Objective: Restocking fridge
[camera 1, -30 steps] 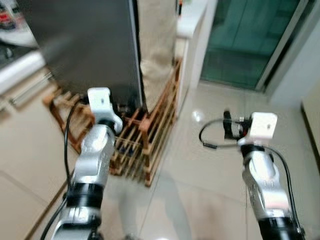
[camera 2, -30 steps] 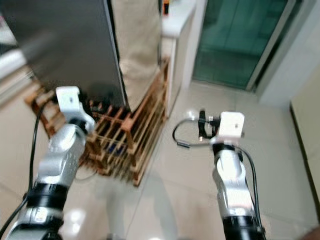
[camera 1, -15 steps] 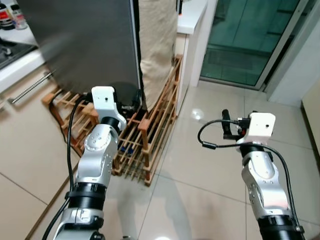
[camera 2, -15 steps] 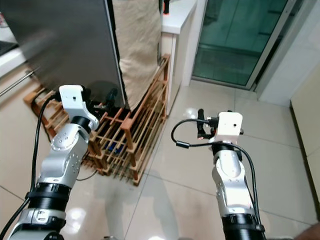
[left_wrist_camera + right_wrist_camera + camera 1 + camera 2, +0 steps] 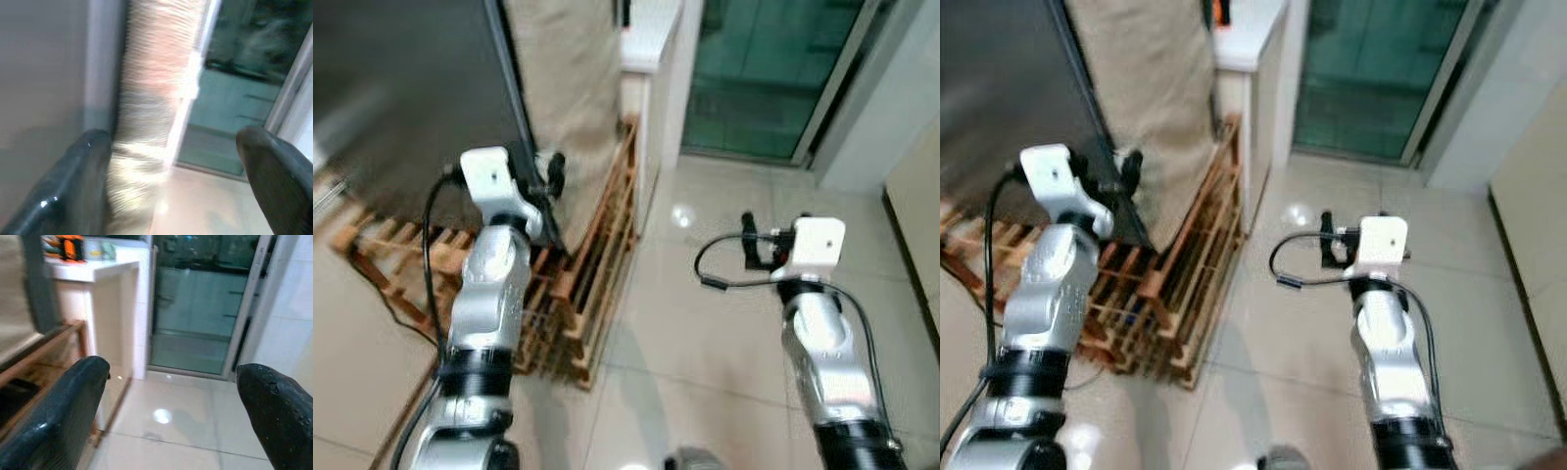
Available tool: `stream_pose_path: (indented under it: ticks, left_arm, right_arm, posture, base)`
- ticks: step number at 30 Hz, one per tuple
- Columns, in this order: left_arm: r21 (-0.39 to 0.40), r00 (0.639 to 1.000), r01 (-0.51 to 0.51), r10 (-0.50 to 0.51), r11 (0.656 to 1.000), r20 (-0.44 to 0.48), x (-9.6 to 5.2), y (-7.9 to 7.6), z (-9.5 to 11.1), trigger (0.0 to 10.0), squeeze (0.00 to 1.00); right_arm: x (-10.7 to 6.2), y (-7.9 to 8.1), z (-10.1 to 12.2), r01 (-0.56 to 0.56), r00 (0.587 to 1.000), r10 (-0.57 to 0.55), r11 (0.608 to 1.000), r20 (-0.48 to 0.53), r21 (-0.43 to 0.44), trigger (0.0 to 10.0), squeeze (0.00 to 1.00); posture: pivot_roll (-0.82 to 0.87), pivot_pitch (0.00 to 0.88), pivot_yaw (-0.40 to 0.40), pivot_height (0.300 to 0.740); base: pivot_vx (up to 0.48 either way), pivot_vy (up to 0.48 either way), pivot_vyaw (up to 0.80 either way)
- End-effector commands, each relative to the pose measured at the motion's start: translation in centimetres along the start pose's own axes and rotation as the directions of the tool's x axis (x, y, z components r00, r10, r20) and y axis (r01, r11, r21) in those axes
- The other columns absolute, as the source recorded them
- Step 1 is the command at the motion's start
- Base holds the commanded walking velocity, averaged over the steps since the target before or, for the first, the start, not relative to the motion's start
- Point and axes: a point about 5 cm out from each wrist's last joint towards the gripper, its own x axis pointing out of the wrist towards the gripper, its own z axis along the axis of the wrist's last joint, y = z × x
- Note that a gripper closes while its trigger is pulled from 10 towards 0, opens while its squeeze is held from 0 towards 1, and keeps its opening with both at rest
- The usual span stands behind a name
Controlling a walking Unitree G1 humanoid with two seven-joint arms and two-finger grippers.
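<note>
Fridge (image 5: pixel 401 98) ahead; left end effector (image 5: pixel 546 174) raised beside it, right end effector (image 5: pixel 750 245) forward, both released, empty.

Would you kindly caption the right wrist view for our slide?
Open right gripper held above the tiled floor, facing a glass door beside a white counter.

So the fridge (image 5: pixel 401 88) sits at the left, standing on a wooden rack (image 5: pixel 587 264) on the floor. Just right of the fridge hangs a cloth (image 5: pixel 573 88), then a white counter (image 5: pixel 651 34) behind the rack. Further right and behind is a glass door (image 5: pixel 759 69).
</note>
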Motion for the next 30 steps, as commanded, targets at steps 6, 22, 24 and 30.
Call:
stream_pose_path:
  ticks: [6,22,24,30]
  left_arm:
    - [0.013,0.999,0.042,-0.043,0.999,0.031,1.2,-0.5,2.4,10.0,0.00]
    - [-0.020,0.984,0.173,-0.174,0.985,-0.047,4.1,-4.8,2.6,10.0,0.00]
    - [-0.048,0.989,0.118,-0.122,0.992,-0.086,4.5,-4.3,2.1,10.0,0.00]
    - [-0.043,0.994,0.017,-0.022,0.999,-0.105,4.9,-3.3,1.7,10.0,0.00]
  right_arm:
    - [0.2,1.1,0.4,-0.030,0.999,0.029,0.999,0.020,0.017,10.0,1.00]
    - [0.2,1.1,0.3,-0.023,1.000,0.023,1.000,0.017,0.017,10.0,1.00]
    - [0.1,1.1,0.2,-0.021,1.000,0.021,1.000,0.015,0.017,10.0,1.00]
    - [0.0,0.8,0.3,-0.012,1.000,0.012,1.000,0.015,0.011,10.0,1.00]
  posture:
    - [-0.16,0.000,0.039,0.740]
    - [-0.18,0.000,0.045,0.740]
    - [-0.18,0.000,0.047,0.740]
    - [-0.20,0.000,0.050,0.740]
  base:
    - [0.000,0.000,0.00]
    - [0.000,0.000,0.00]
    - [0.000,0.000,0.00]
    - [0.000,0.000,0.00]
